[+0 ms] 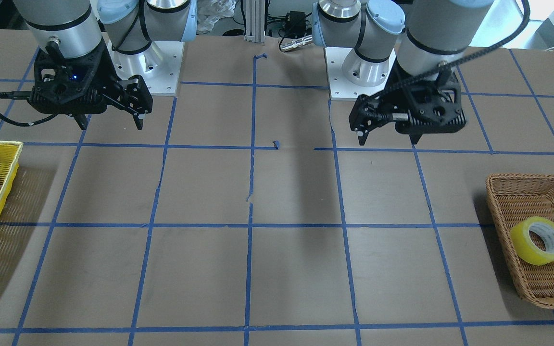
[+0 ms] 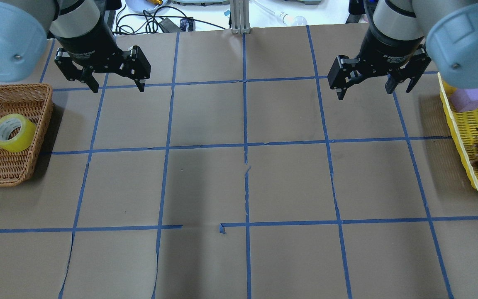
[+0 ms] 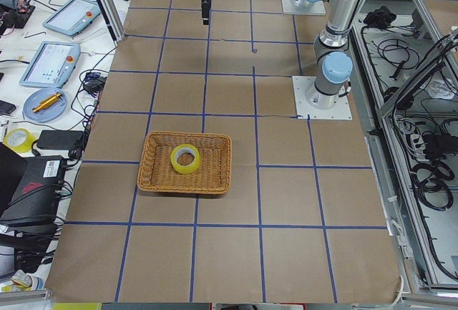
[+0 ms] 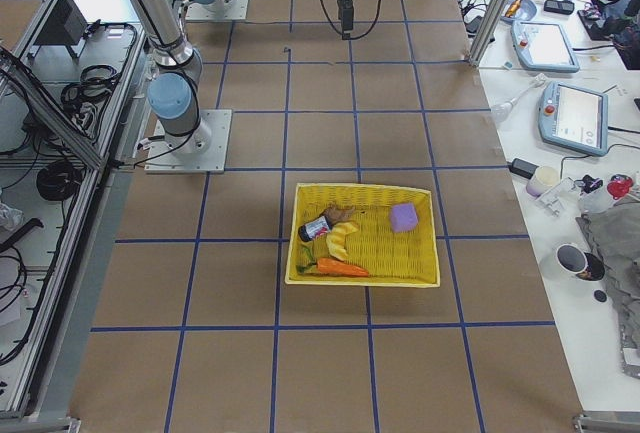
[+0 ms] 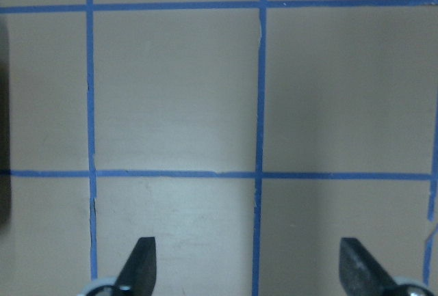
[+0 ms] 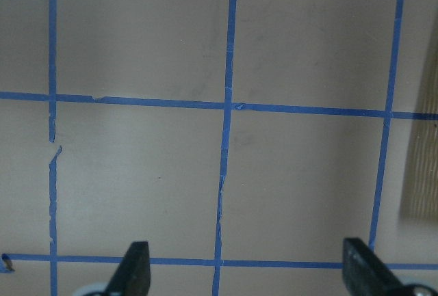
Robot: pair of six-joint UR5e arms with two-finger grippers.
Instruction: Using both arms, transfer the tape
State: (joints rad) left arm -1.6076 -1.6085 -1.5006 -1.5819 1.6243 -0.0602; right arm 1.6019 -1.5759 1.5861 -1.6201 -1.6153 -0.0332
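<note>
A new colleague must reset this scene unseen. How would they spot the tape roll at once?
At the end of the table on the robot's left sits a brown wicker basket. The tape sits alone inside it: a translucent yellow ring with a pale core, unlike the flat blue grid lines on the table.

Left end effector [image 2: 118, 88] agape; right [image 2: 374, 93] likewise (empty).
</note>
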